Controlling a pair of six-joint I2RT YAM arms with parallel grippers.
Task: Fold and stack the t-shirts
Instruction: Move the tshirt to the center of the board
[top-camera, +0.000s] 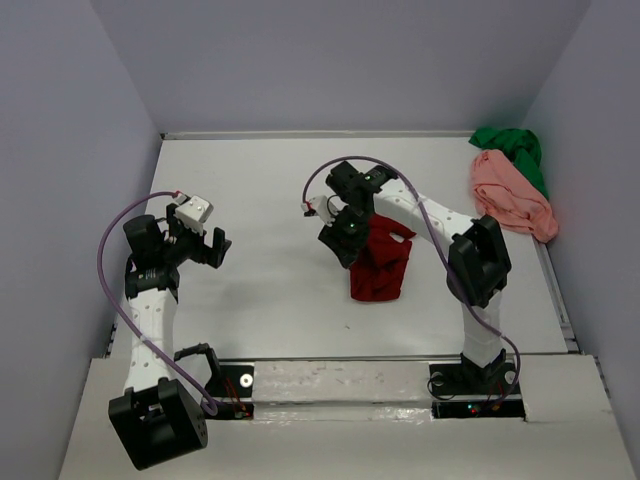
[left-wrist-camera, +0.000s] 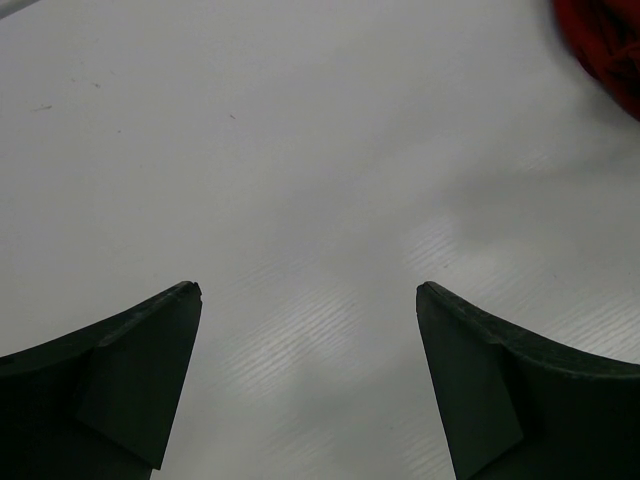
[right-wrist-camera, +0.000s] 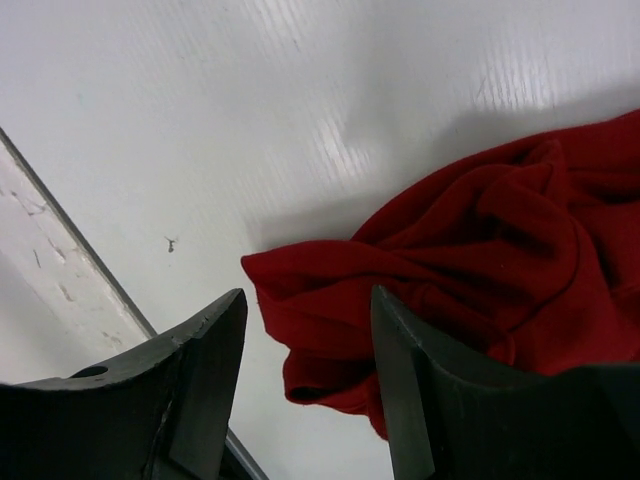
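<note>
The left arm (top-camera: 148, 320) and the right arm (top-camera: 420, 210) are built from white links joined by black joint housings. A purple cable (top-camera: 101, 262) is looped behind the fingers (left-wrist-camera: 110, 380) of each arm; the fingers themselves are formed as matte black wedges tapered to blunt tips.

Light was even and diffuse from overhead, white table (top-camera: 270, 310) bright with mild sheen streaks in the left wrist view, dark red t-shirt (left-wrist-camera: 610, 40) blurred in that view's top-right corner but sharp in the right wrist view, throwing a soft grey shadow on the table.
</note>
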